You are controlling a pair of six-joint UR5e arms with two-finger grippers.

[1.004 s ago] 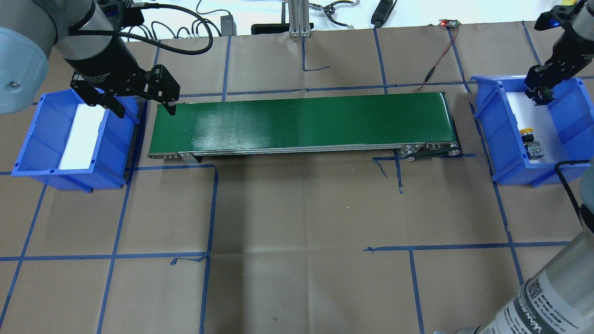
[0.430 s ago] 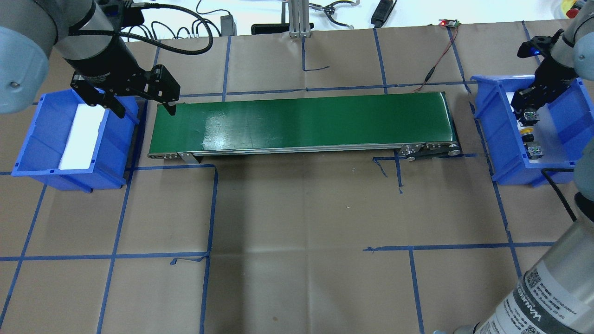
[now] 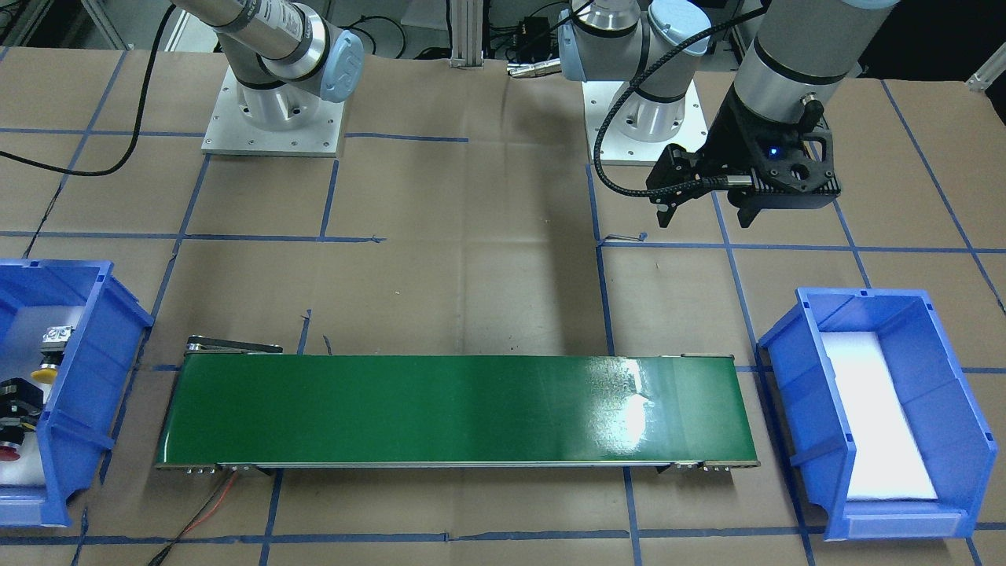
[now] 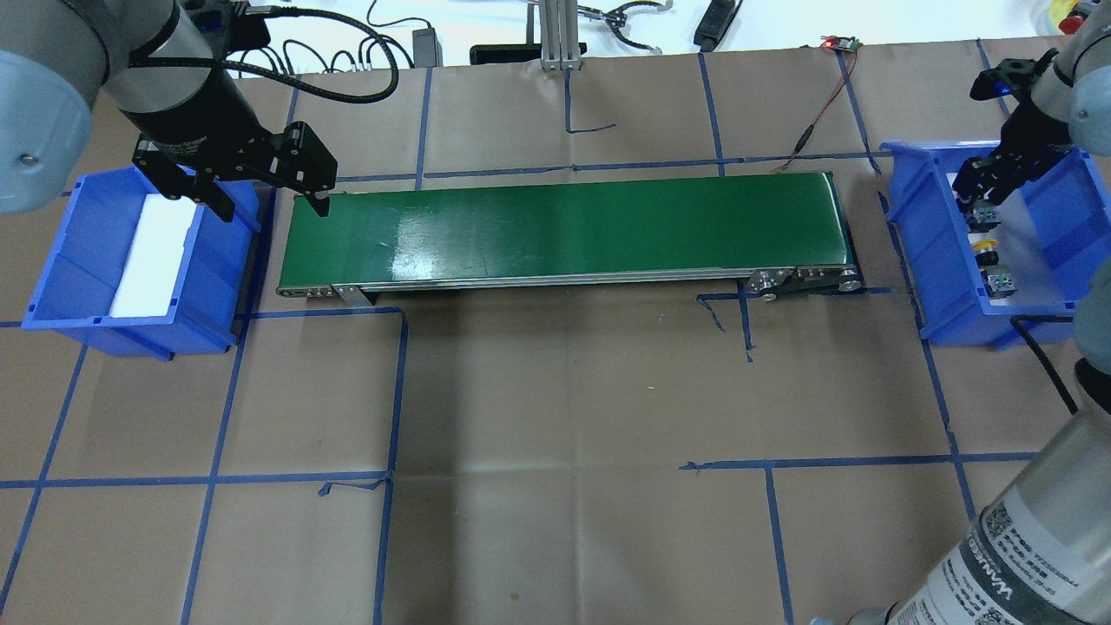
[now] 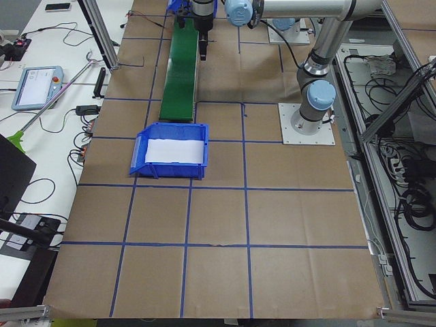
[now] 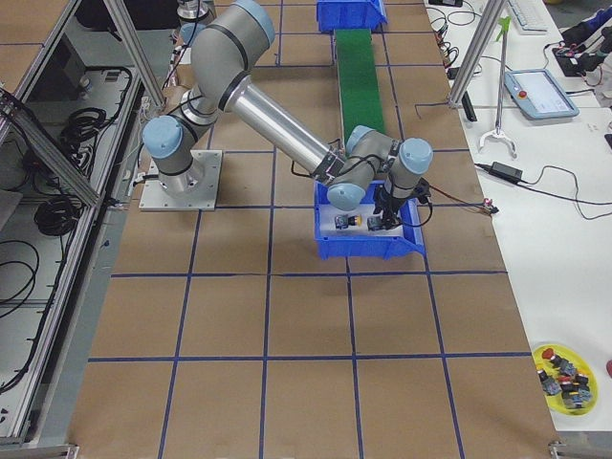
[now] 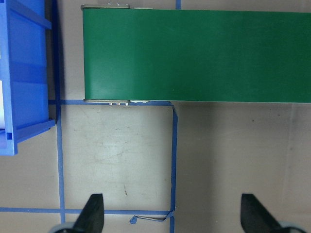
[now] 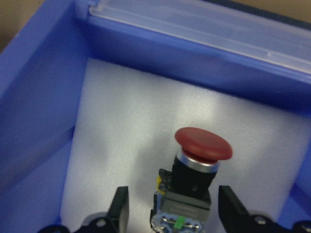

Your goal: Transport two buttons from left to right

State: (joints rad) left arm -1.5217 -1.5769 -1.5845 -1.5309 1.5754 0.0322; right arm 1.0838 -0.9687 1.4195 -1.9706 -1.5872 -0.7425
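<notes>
One red button (image 8: 194, 170), base in view

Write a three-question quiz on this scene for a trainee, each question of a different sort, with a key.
1. True or false: the left bin holds a button.
2. Multiple choice: the red button is A) on the green belt, B) inside the right bin, C) on the bare table paper.
3. Fill in: the right gripper has its jaws ___, one on either side of the red button, with a gap showing on each side.
Key: 1 false, only a white pad lies in it; 2 B; 3 open.
</notes>
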